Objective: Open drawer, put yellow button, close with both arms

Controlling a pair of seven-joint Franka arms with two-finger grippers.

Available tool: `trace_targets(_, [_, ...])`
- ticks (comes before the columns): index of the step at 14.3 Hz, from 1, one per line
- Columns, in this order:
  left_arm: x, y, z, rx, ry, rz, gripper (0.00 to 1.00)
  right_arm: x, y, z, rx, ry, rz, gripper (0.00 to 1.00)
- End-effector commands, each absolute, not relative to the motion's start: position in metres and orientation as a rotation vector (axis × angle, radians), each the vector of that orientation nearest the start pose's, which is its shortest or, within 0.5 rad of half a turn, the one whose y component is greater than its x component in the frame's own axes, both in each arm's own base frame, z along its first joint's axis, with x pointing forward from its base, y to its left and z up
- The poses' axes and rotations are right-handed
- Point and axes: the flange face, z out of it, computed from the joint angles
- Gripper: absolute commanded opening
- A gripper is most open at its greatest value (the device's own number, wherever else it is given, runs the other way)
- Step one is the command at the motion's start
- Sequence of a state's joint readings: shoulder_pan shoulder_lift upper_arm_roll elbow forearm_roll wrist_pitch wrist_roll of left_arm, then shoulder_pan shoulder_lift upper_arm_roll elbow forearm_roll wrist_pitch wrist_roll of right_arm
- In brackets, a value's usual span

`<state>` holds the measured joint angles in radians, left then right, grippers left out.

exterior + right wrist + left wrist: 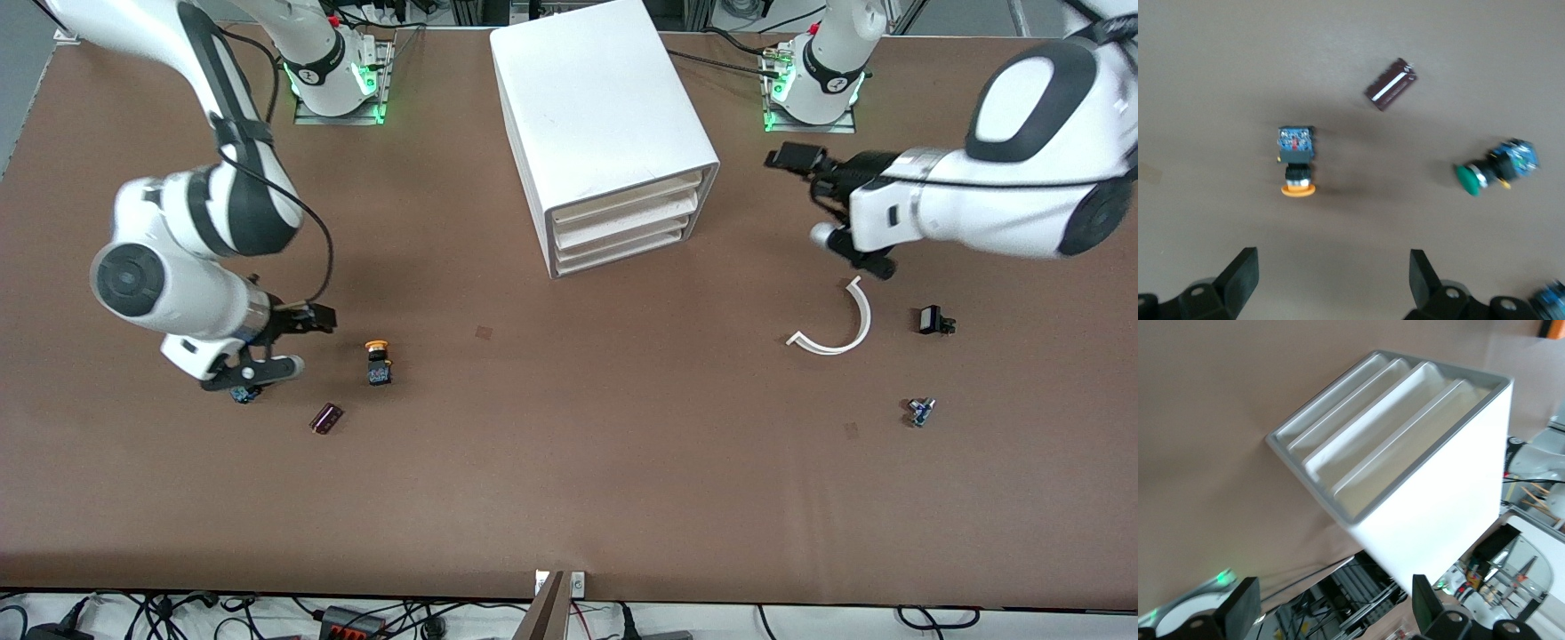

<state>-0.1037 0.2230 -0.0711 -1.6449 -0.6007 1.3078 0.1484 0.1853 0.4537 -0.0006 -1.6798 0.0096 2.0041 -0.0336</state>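
While all three drawers of the cabinet (605, 124) sit flush and closed, the step in hand is, by my judgement, opening the top drawer (627, 203), and neither of my hands has contact with anything yet. My left gripper (849, 253) hangs over the bench (569, 480) beside the cabinet, toward the left arm's end, with its fingers (1241, 603) spread wide and holding nothing; its wrist view looks obliquely at the drawer fronts. To do this well I would square that hand to the cabinet's front, hook the top drawer's lip only, and pull straight out along its run, since a skewed pull could drag the light cabinet or catch the drawer below. My right gripper (253, 373) hangs low over the bench toward the right arm's end, fingers (1238, 277) likewise wide apart and empty. The yellow button (379, 362) lies on its side on the bench just beside that hand, well apart from the cabinet and nearer to the front camera than it; a green button (1495, 172) and a dark cylinder (326, 418) lie close by and must not be taken in error. As to limits: no handle or grip feature on the drawer can be made out, the green button is largely masked by my right hand in the front view, and small parts near a white curved strip (836, 324) are too small to identify.
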Motion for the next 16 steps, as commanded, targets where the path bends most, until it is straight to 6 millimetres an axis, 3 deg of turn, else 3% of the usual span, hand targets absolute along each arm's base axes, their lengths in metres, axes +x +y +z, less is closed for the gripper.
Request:
trace_targets(1, [0.565, -0.184, 0.419, 2.215, -0.480, -0.626, 1.00, 0.653, 0.136, 0.294, -3.109, -0.341, 0.161, 1.00])
trace_targets(3, [0.563, -0.186, 0.377, 2.134, -0.496, -0.529, 1.00, 0.654, 0.157, 0.272, -3.106, -0.387, 0.142, 1.00])
trace_targets(4, [0.554, -0.189, 0.353, 2.092, -0.472, -0.491, 1.00, 0.654, 0.160, 0.261, -3.108, -0.396, 0.151, 1.00])
trace_targets(6, [0.534, -0.200, 0.324, 2.005, -0.492, -0.447, 1.00, 0.655, 0.162, 0.241, -3.109, -0.402, 0.148, 1.00])
trace_targets(8, [0.519, -0.203, 0.306, 1.921, -0.454, -0.433, 1.00, 0.652, 0.175, 0.224, -3.115, -0.449, 0.151, 1.00])
trace_targets(11, [0.503, -0.212, 0.289, 1.838, -0.444, -0.405, 1.00, 0.651, 0.174, 0.209, -3.108, -0.427, 0.165, 1.00])
trace_targets(16, [0.481, -0.211, 0.269, 1.781, -0.530, -0.366, 0.78, 0.651, 0.175, 0.190, -3.110, -0.416, 0.184, 1.00])
